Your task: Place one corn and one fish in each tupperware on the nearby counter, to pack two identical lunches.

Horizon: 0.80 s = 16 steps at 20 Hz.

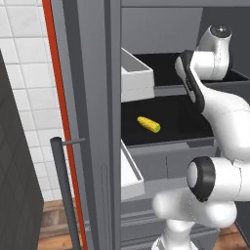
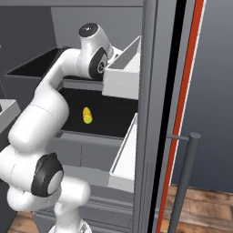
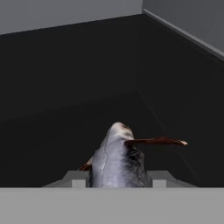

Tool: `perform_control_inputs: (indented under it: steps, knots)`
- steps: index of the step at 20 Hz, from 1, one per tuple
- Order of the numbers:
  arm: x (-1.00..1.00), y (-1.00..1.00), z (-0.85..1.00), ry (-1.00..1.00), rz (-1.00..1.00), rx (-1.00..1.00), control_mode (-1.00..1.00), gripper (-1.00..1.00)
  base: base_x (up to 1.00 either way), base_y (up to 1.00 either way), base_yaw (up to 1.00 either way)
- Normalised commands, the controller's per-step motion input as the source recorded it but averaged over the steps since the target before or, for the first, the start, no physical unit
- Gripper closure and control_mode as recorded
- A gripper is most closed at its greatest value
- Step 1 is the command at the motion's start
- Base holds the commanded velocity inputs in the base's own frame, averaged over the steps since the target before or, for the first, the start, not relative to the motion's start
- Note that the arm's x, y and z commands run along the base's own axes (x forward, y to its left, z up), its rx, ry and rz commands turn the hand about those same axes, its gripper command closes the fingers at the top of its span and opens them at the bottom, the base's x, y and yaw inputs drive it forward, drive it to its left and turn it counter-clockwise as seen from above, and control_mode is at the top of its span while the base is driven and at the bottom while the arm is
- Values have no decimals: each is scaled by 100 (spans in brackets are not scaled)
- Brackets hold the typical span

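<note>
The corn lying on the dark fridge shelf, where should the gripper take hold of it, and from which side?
Probably across the middle of the corn, coming straight down from above. It lies flat and alone on the dark shelf, so its narrow width is what the fingers can span. The gripper would first have to set down the fish it holds.

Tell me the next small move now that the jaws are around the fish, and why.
Probably lift straight up a little: in the hand view the gripper is shut on the grey fish, which sits low against the dark shelf.
</note>
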Motion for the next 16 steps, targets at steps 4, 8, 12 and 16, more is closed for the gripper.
perform_control_inputs:
  steps: [4, 8, 12, 16]
  knots:
    - [-100, 13, -31, -1, 5, 0, -100, 100, 0, 0, 0]
    - [-100, 8, -11, 0, 5, 0, -100, 100, 0, 0, 0]
    - [-100, 3, -1, 0, 5, 0, -100, 100, 0, 0, 0]
    - [-100, 9, -1, 0, 6, 0, -100, 100, 0, 0, 0]
